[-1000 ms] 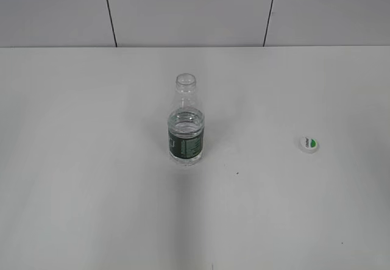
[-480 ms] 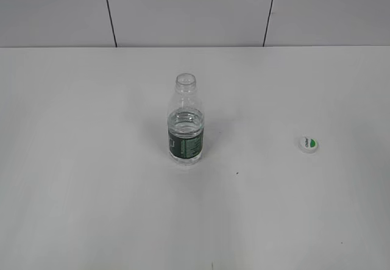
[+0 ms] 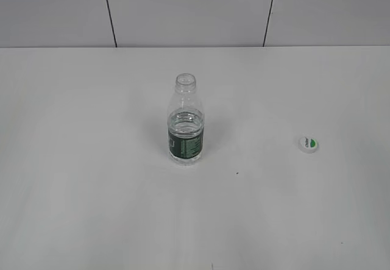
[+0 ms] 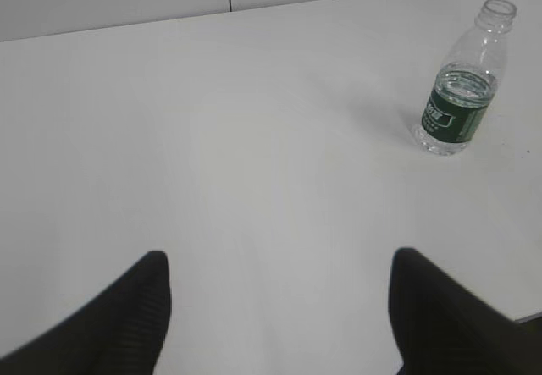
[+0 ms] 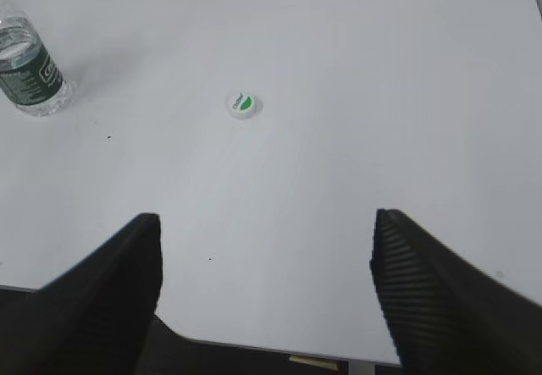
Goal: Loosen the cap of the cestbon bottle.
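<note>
The cestbon bottle stands upright in the middle of the white table, its mouth open with no cap on it. It also shows in the left wrist view at the upper right and at the left edge of the right wrist view. The white cap with the green mark lies flat on the table to the bottle's right; the right wrist view shows it too. My left gripper is open and empty, far from the bottle. My right gripper is open and empty, back from the cap. Neither gripper shows in the exterior view.
The white table ends at a grey panelled wall at the back. Its near edge runs below my right gripper in the right wrist view.
</note>
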Action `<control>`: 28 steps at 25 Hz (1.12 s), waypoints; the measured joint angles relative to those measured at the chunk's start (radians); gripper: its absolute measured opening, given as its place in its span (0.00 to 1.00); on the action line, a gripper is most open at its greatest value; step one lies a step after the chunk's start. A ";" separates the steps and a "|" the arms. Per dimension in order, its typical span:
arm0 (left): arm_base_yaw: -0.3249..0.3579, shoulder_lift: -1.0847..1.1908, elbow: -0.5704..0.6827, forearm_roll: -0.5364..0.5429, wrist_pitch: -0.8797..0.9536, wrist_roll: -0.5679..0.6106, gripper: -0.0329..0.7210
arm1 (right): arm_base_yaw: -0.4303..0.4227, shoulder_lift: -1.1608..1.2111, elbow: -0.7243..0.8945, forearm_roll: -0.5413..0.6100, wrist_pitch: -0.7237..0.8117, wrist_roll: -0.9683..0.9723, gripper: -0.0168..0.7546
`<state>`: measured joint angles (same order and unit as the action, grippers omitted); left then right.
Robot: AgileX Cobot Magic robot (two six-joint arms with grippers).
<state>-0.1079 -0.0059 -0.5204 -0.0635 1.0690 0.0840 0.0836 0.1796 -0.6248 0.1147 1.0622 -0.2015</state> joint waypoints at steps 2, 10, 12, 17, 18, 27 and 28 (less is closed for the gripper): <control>0.000 0.000 0.000 0.000 0.000 0.000 0.67 | 0.000 -0.071 0.025 -0.006 0.008 0.000 0.78; 0.000 0.000 0.000 0.000 0.001 0.000 0.63 | 0.000 -0.186 0.101 -0.010 0.044 0.000 0.78; 0.000 0.000 0.000 0.000 0.001 0.000 0.63 | 0.000 -0.186 0.107 -0.009 0.043 0.000 0.78; 0.000 0.000 0.000 0.000 0.001 0.000 0.61 | 0.000 -0.186 0.109 -0.009 0.042 0.000 0.78; 0.000 0.000 0.000 0.000 0.001 0.000 0.61 | 0.000 -0.186 0.109 -0.009 0.042 0.000 0.78; 0.000 0.000 0.000 0.000 0.001 0.000 0.60 | 0.000 -0.186 0.109 -0.007 0.042 0.000 0.78; 0.000 0.000 0.000 0.000 0.002 0.000 0.60 | 0.000 -0.186 0.109 -0.006 0.042 0.000 0.78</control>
<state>-0.1079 -0.0059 -0.5204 -0.0632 1.0712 0.0840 0.0836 -0.0062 -0.5154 0.1085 1.1038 -0.2010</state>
